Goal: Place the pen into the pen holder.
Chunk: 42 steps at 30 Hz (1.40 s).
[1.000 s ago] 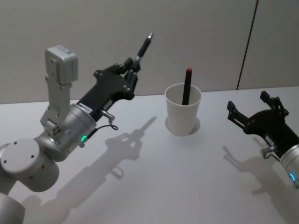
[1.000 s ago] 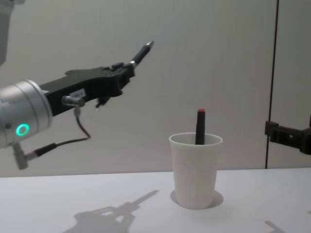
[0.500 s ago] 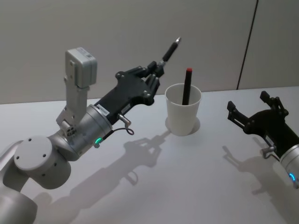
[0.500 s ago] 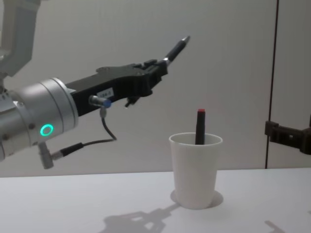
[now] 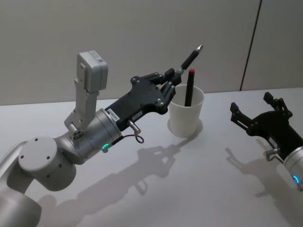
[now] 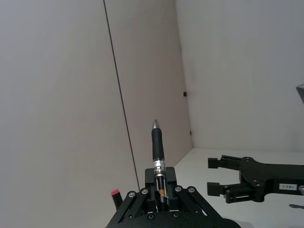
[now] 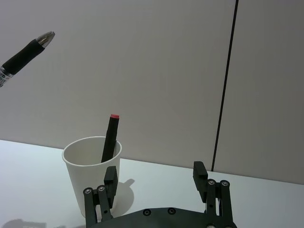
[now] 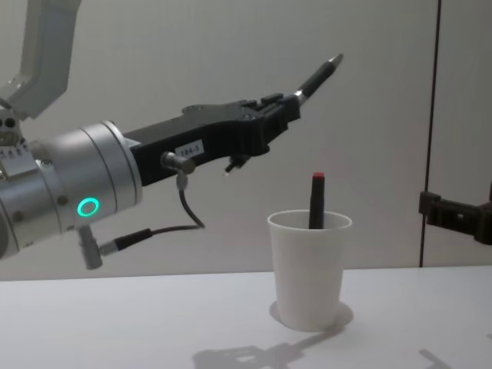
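The black silver-tipped pen (image 5: 190, 56) is held tip-up in the closed jaws of the black left gripper (image 5: 171, 78), above and left of the white paper cup pen holder (image 5: 185, 120). If it is lowered tilted, the rim or the 1 red-topped pen (image 5: 189, 87) inside could be hit and the cup tipped. The black right gripper (image 5: 251, 102) is parked at the right, jaws wide.

You have cup (image 5: 186, 116) at 12 o'clock on table (image 5: 213, 189), second pen (image 5: 189, 90) standing in it. Left gripper (image 5: 174, 78) at cup's 10 o'clock, higher than rim; pen (image 5: 190, 56) in its grip slants up toward 1 o'clock. Right gripper (image 5: 253, 106) at cup's 3 o'clock, well apart.
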Each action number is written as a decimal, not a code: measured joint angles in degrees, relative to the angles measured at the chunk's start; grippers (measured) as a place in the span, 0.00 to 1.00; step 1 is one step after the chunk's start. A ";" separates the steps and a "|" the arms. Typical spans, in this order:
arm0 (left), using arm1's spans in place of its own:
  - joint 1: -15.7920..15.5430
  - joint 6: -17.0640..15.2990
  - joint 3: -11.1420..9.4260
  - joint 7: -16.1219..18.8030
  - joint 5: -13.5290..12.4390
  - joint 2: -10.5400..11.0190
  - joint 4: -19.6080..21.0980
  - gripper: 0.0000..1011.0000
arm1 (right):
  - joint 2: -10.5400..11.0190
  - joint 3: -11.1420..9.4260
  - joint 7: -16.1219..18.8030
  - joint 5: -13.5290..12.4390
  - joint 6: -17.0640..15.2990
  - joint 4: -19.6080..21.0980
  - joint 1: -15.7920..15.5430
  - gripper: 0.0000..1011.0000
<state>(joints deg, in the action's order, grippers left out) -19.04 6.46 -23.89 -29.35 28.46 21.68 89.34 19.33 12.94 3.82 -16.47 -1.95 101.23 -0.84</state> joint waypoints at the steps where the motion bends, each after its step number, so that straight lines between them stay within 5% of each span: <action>1: -0.03 -0.18 -0.03 -0.51 0.09 -0.01 0.05 0.14 | 0.00 0.00 0.00 0.00 0.00 0.00 0.00 0.99; 25: -0.48 -2.31 -0.36 -3.67 0.49 -0.17 0.62 0.13 | 0.00 -0.07 0.29 -0.35 -0.01 0.08 -0.01 0.99; 33: -0.52 -2.50 -0.41 -3.91 0.52 -0.18 0.67 0.13 | 0.29 -0.47 2.34 -3.53 -0.02 0.79 -0.40 0.99; 42: -0.55 -2.60 -0.41 -4.06 0.52 -0.18 0.70 0.14 | 1.09 -1.38 6.08 -11.26 -0.25 2.55 -1.57 0.99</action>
<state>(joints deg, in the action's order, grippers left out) -19.59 3.86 -24.31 -33.41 28.98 21.50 90.05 20.43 11.56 9.91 -27.72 -2.20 103.78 -2.41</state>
